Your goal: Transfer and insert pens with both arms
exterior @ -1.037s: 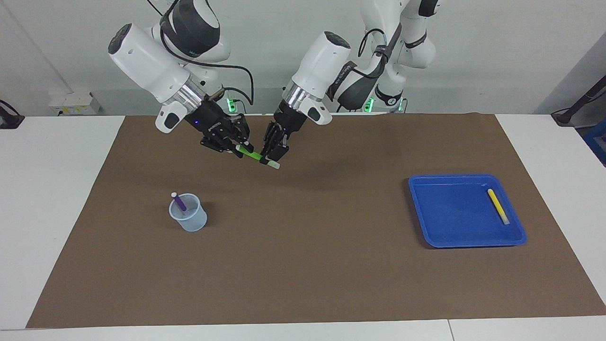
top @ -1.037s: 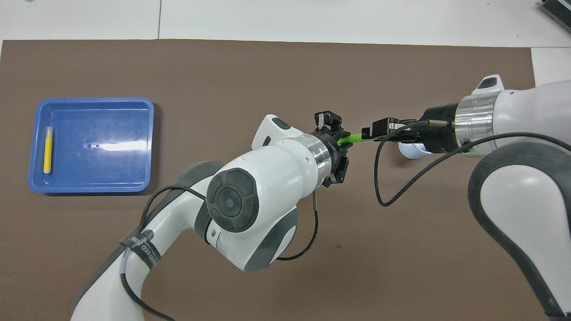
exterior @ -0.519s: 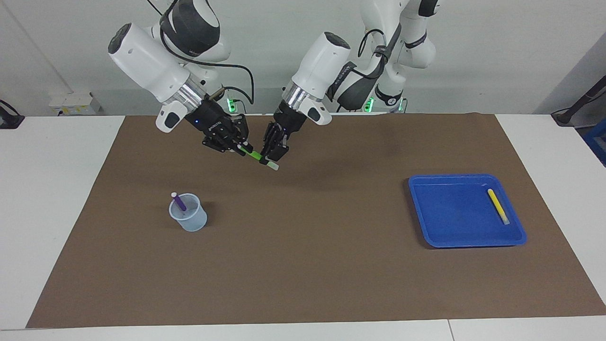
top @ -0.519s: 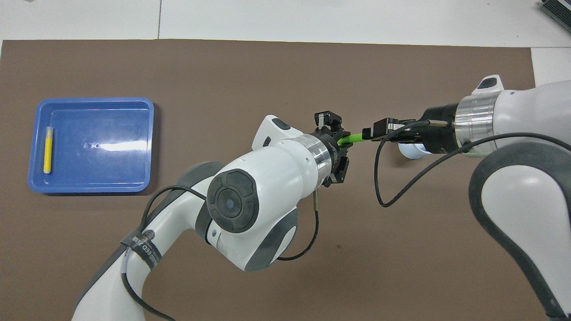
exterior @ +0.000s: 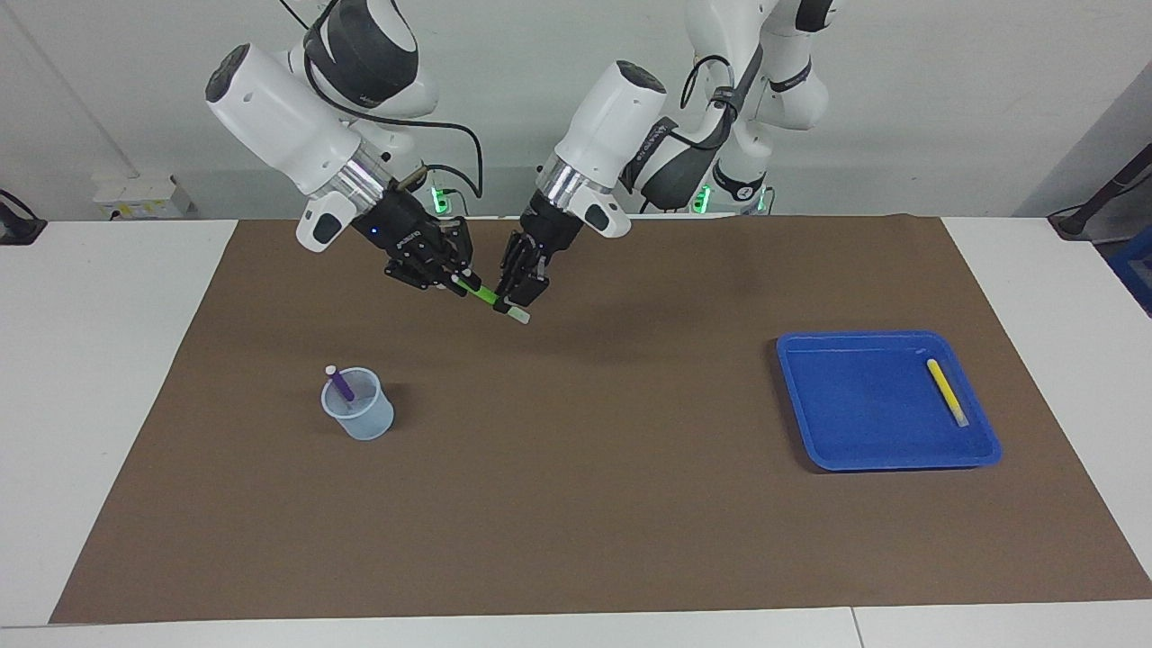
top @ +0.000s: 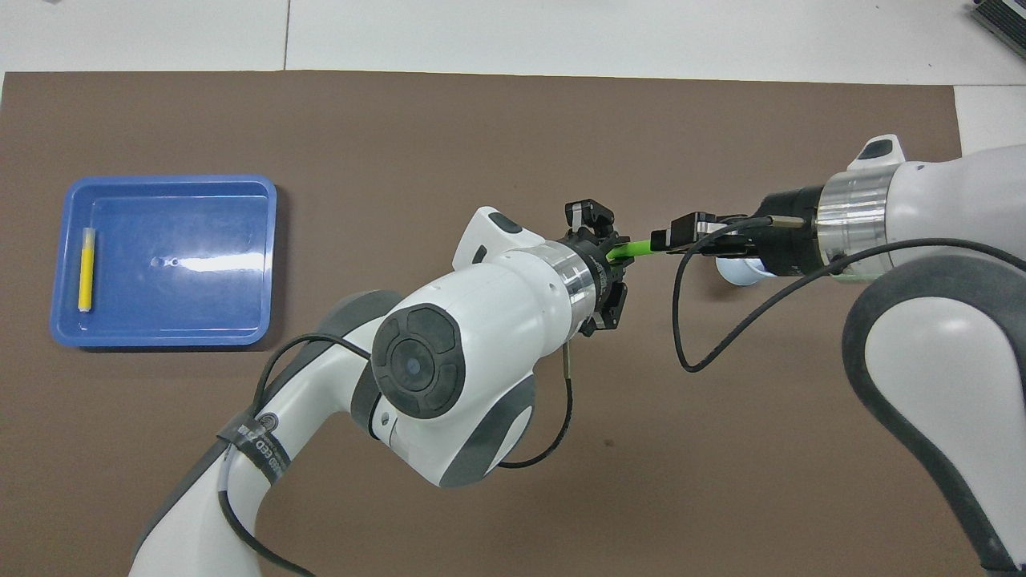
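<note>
A: Where are we holding the green pen (exterior: 486,296)?

B: Over bare brown mat (exterior: 576,522), well inside its edges. Our right gripper (exterior: 456,282) is clamping one end; our left gripper (exterior: 509,301) is pinching the other.

A: And around us?

B: The cup (exterior: 358,416), holding the purple pen (exterior: 340,385), and the blue tray (exterior: 886,459), holding the yellow pen (exterior: 945,391), are sitting well apart.

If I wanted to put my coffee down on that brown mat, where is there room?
The widest bare stretch of the brown mat lies between the cup and the blue tray. It is crowded nearer the robots, where the left gripper and right gripper hold the green pen between them.
</note>
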Action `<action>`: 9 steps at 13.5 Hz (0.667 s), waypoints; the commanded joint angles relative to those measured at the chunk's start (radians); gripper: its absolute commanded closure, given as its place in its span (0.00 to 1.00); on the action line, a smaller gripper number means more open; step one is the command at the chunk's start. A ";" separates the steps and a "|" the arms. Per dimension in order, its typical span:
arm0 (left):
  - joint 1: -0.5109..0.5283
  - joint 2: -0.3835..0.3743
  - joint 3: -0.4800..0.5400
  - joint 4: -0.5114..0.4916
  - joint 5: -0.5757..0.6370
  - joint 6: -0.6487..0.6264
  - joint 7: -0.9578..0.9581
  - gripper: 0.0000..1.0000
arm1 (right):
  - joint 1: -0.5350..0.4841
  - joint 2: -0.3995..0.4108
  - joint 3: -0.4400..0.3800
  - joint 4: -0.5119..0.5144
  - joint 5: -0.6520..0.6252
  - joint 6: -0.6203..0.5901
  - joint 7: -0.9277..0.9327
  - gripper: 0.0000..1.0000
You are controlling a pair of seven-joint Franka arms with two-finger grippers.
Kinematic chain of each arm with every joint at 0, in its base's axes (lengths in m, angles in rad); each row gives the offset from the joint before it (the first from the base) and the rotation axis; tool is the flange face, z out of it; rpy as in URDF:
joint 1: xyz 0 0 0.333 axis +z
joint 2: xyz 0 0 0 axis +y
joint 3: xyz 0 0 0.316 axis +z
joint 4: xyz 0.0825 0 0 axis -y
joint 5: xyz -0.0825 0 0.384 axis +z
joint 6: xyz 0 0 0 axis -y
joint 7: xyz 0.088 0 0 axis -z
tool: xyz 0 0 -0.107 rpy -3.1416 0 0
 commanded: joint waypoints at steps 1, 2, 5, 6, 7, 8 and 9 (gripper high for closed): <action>-0.001 -0.020 0.021 -0.013 -0.012 -0.012 0.007 0.43 | -0.013 -0.006 0.000 0.003 -0.024 -0.041 -0.026 1.00; 0.013 -0.022 0.024 -0.009 -0.011 -0.030 0.014 0.42 | -0.015 -0.005 0.003 0.013 -0.053 -0.044 -0.026 1.00; 0.087 -0.057 0.025 -0.006 -0.009 -0.125 0.061 0.40 | -0.016 0.004 0.001 0.026 -0.104 -0.059 -0.026 1.00; 0.122 -0.066 0.023 -0.006 -0.009 -0.175 0.107 0.40 | -0.018 0.012 0.001 0.051 -0.168 -0.079 -0.030 1.00; 0.148 -0.068 0.021 -0.006 -0.009 -0.191 0.174 0.40 | -0.018 0.018 0.004 0.068 -0.244 -0.102 -0.040 1.00; 0.162 -0.068 0.024 -0.004 -0.009 -0.194 0.245 0.40 | -0.018 0.020 0.003 0.072 -0.295 -0.110 -0.072 1.00; 0.179 -0.068 0.026 -0.006 -0.008 -0.194 0.330 0.38 | -0.018 0.018 0.001 0.072 -0.329 -0.116 -0.118 1.00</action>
